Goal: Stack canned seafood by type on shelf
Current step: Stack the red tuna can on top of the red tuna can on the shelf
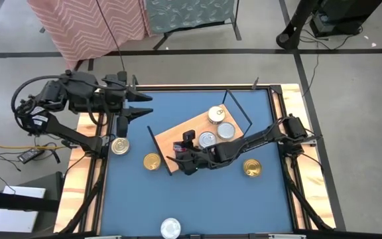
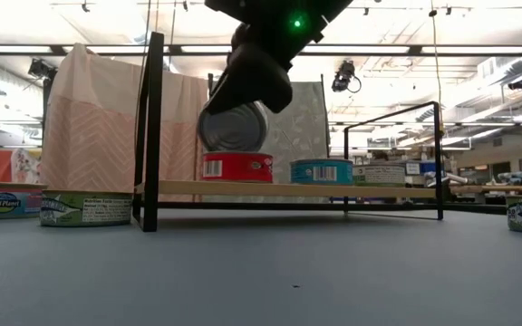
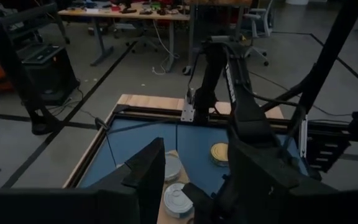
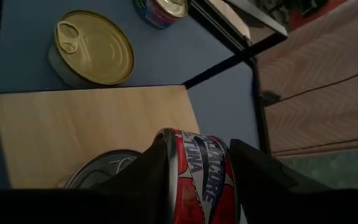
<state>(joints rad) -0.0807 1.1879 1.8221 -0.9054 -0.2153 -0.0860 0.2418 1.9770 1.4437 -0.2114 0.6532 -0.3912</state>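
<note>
Clamped edge-on in my right gripper [image 4: 194, 180] is a red-labelled tin [image 4: 197, 171], tilted on its rim. Directly below sits another red tin [image 2: 237, 167] on the shelf [image 1: 190, 127]. Farther off, my left gripper [image 1: 140, 105] hovers parted, holding nothing, by the table's [image 1: 197, 199] edge.
</note>
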